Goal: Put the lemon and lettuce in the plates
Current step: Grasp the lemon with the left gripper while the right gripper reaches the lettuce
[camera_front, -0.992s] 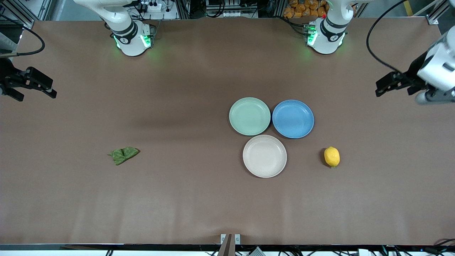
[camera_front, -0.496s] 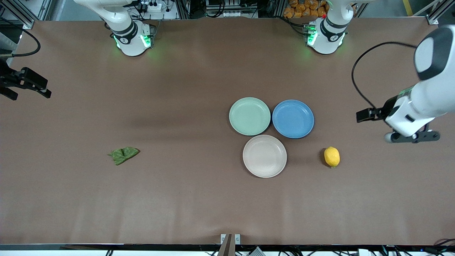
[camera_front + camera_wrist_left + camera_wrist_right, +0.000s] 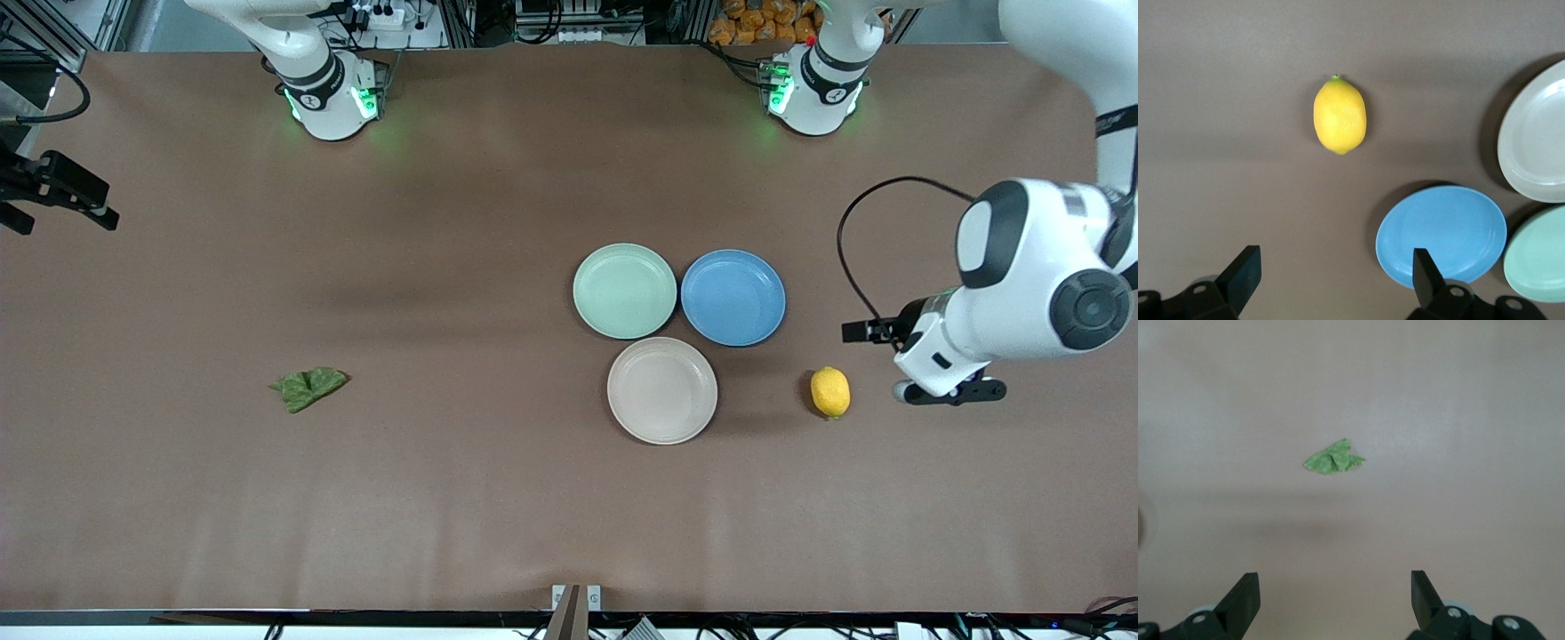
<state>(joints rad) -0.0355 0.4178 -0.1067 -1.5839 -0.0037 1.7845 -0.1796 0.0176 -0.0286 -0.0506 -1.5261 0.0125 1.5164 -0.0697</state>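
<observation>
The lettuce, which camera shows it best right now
The front view, marginally: the lettuce lies unobstructed on the table, its wrinkled, ragged shape readable. The right wrist view also shows it whole, but paler. The left wrist view misses it.

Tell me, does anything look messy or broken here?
Nothing stands out. The three plates, mint, blue and cream, sit flat and empty. The lemon and lettuce lie whole on the table. Both end effectors, left and right, are open and hold nothing.
</observation>
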